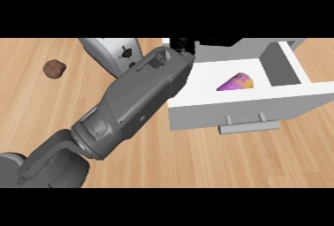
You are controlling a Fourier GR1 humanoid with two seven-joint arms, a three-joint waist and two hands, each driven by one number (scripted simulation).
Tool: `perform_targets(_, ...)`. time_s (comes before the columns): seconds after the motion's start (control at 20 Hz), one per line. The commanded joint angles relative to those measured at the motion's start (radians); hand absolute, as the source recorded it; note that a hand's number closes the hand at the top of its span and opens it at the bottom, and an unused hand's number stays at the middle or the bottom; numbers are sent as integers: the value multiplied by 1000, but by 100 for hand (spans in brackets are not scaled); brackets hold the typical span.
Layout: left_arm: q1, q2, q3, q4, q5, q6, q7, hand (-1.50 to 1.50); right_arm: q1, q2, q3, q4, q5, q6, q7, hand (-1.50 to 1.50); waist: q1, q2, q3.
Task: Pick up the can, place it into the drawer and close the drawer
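Inside the boxy white drawer (pixel 195 117) lies a purple-orange can (pixel 236 82).

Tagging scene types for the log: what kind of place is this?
Probably a kitchen counter: a wood-grain countertop, an open white drawer with a bar handle, and a grey appliance at the back edge.

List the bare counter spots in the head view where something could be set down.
Free: wooden counter in front of the drawer, right of the left forearm; and the strip below the brown lump at left. Crowded: the top middle, where the forearm crosses a grey appliance. Inside the drawer, the purple-orange can leaves bare floor at left.
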Motion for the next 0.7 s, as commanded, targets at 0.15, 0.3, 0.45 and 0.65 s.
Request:
perform_targets(0.15, 27, 0, -35, -9, 71, 24, -49, -150, -33, -27, -16, 11, 3, -9, 1, -150, 3, 1, 0)
perform_targets(0.3, 14, 0, -25, 40, 78, 5, -90, -150, -9, 8, -1, 0, 11, 2, -5, -150, -1, 3, 0)
perform_targets(0.45, -23, 0, -41, 20, 106, 52, -74, -150, -21, -20, -26, -8, 21, 15, -37, -150, -16, 2, 0)
perform_targets(0.65, -24, 0, -8, 26, 112, 3, -114, -150, -40, -53, -39, -108, 208, 67, -139, -150, 11, 1, -1)
